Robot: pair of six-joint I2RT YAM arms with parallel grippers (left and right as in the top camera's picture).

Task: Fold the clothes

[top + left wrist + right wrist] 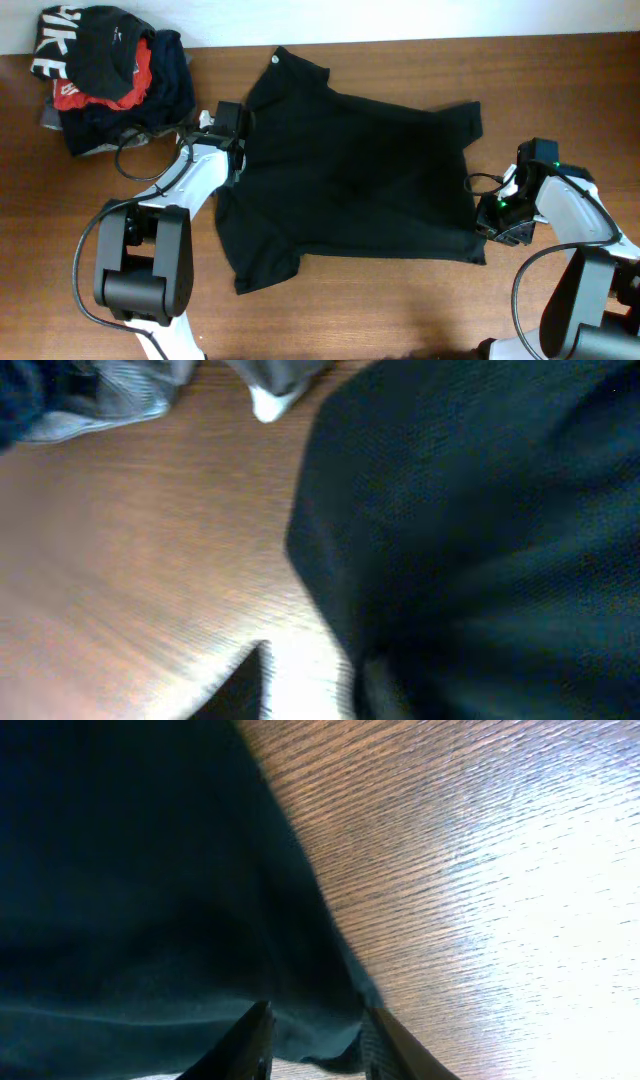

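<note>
The black T-shirt lies spread on the wooden table, its neck toward the left. My left gripper sits at the shirt's left edge. In the left wrist view its jaws stand apart over bare wood, and the shirt begins at the right finger, which blurs into the fabric. My right gripper is at the shirt's near right corner. In the right wrist view it is open, with the corner of the shirt lying between its fingers.
A pile of other garments, black with white lettering, red, navy and grey, sits at the back left next to the left arm. Its grey edge shows in the left wrist view. Bare table runs along the front.
</note>
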